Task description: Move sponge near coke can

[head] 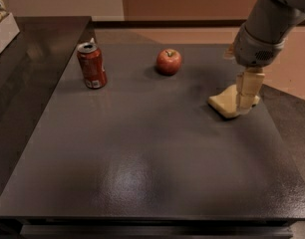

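Gripper [245,102] held at the sponge [222,103], right side of the surface [142,163]
Three things are carried by the dark surface; the gripper is pointed down at the right end of the pale yellow sponge (whether the jaws are closed on it cannot be told), which is laid flat near the right edge; the coke can [91,65] is stood upright far left, well apart from the sponge, with the apple [169,61] between them

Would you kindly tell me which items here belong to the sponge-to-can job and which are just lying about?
Job: pale yellow foam sponge; red cylindrical coke can; gripper, at the sponge, right side of the dark table.
Lying about: round red apple.
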`<state>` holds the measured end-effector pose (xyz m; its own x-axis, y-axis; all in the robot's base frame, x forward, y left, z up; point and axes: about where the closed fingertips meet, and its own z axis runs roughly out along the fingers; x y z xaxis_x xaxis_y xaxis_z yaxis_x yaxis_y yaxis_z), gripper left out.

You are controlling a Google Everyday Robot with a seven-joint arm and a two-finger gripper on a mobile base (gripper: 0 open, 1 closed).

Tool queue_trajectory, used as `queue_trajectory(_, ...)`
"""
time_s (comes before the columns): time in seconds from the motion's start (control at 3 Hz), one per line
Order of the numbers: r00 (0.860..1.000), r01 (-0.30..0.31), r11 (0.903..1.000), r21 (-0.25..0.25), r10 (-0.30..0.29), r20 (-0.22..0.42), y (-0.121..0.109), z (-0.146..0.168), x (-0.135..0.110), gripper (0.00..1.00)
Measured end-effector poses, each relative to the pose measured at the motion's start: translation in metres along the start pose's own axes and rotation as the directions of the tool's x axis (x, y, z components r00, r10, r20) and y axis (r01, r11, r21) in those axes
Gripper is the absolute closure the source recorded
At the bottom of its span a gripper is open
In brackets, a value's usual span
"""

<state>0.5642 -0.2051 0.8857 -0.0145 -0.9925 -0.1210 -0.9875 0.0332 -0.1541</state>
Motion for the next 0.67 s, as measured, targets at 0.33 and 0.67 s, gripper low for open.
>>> queue_trajectory(0.33,1.000,0.008,1.0000,-0.004,-0.008,-0.015,-0.002,0.011,0.013,0.00)
queue_trajectory(0.67,1.000,0.012,0.9998,-0.016,-0.012,-0.023,0.002,0.022,0.023,0.00)
